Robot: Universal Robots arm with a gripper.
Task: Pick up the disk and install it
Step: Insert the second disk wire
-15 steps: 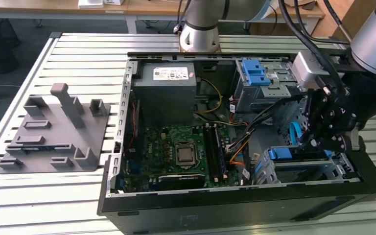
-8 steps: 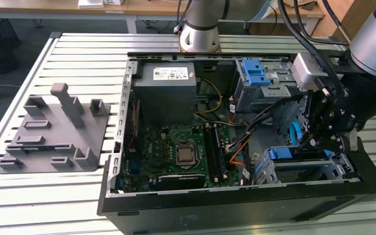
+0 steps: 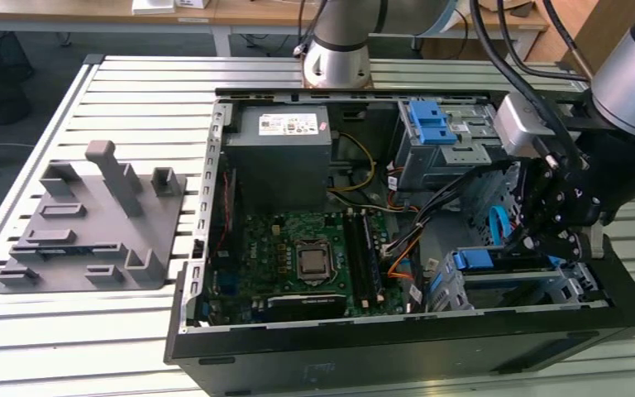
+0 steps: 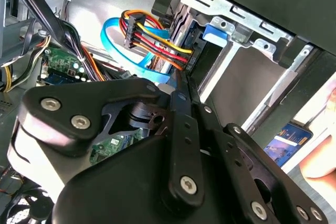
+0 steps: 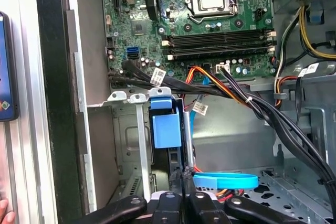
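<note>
Installation looks to be the step in hand, and late in it; the disk (image 3: 478,259) stands on edge in the drive cage (image 3: 560,285) at the near corner of the open computer case, on the exterior view's right, its blue carrier (image 5: 163,124) showing at the mouth of the slot; whether it is fully home I cannot tell

The gripper (image 5: 184,174) is right at that slot, jaws drawn together with nothing visibly pinched between them, tips at or just beside the disk's edge; this reads as pressing rather than carrying; in the second wrist view the gripper (image 4: 181,80) points straight into the cage opening

Any seating that remains would call for a straight push along the slot, kept in line with the cage walls and clear of the blue flat cable (image 5: 226,181) looping just beside the fingers and the bundle of coloured power wires (image 4: 152,38) near it

The arm reaches in from the right over the case's side wall, wrist bent downward, gripper (image 3: 538,244) about level with the case's rim
</note>
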